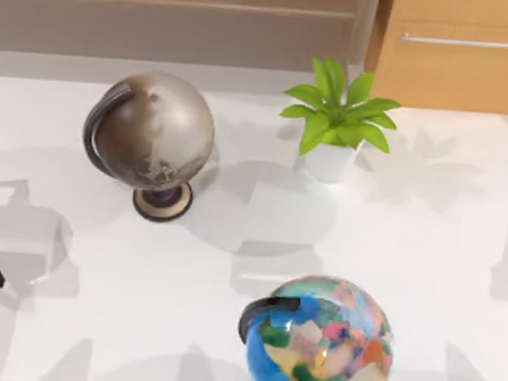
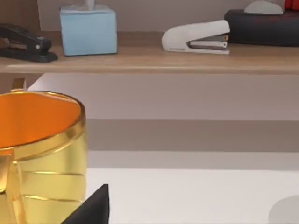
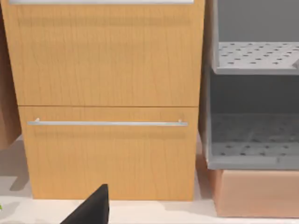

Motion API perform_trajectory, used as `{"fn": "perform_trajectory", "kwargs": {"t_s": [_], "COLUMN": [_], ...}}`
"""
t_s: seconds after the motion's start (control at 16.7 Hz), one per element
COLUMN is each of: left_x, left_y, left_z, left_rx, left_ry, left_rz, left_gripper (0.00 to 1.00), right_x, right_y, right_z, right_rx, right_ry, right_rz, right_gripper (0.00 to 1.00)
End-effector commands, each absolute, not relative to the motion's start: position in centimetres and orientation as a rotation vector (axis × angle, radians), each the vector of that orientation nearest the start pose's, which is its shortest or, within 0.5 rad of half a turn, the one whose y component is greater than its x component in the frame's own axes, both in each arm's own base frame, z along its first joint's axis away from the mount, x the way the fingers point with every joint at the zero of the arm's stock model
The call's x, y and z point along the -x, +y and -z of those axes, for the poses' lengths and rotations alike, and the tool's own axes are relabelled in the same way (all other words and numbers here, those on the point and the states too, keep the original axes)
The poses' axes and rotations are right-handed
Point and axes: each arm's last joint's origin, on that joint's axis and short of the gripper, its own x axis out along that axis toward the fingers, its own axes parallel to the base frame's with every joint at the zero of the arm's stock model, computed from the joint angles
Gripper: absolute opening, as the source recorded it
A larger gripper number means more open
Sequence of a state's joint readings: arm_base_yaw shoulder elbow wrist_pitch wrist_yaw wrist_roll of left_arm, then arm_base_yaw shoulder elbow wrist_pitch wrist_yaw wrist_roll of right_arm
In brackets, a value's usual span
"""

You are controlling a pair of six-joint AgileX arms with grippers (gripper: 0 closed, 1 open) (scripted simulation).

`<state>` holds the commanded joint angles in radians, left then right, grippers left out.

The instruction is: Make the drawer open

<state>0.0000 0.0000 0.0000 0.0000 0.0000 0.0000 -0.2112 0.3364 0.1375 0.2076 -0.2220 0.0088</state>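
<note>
I am lining my right gripper (image 3: 91, 207) up on the shut drawer (image 3: 110, 156); I cannot tell its grip, and next it probably needs to be reaching the handle (image 3: 107, 123).

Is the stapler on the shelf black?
No, the stapler on the wooden shelf is white, beside a blue box.

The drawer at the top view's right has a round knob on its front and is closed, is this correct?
Not quite. The drawer is closed, but its front carries a thin horizontal silver bar handle, not a round knob. The right wrist view shows it plainly, and the top view shows the bar too.
</note>
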Motion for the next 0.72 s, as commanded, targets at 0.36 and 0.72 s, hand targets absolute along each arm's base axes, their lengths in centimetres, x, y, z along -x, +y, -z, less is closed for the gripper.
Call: {"fn": "perform_trajectory", "kwargs": {"t_s": [0.36,0.72], "left_x": [-10.6,-10.6], "left_y": [-0.1,-0.1], "left_z": [-16.0,-16.0], "left_rx": [0.000,0.000], "left_ry": [0.000,0.000], "left_rz": [0.000,0.000], "left_gripper": [1.00,1.00], "right_x": [-15.9,-17.8], "right_y": [-6.5,-9.6], "right_z": [-22.8,-23.4], "right_rx": [0.002,0.000], "right_ry": [-0.007,0.000], "right_rz": [0.014,0.000], "right_gripper": [1.00,1.00]}}
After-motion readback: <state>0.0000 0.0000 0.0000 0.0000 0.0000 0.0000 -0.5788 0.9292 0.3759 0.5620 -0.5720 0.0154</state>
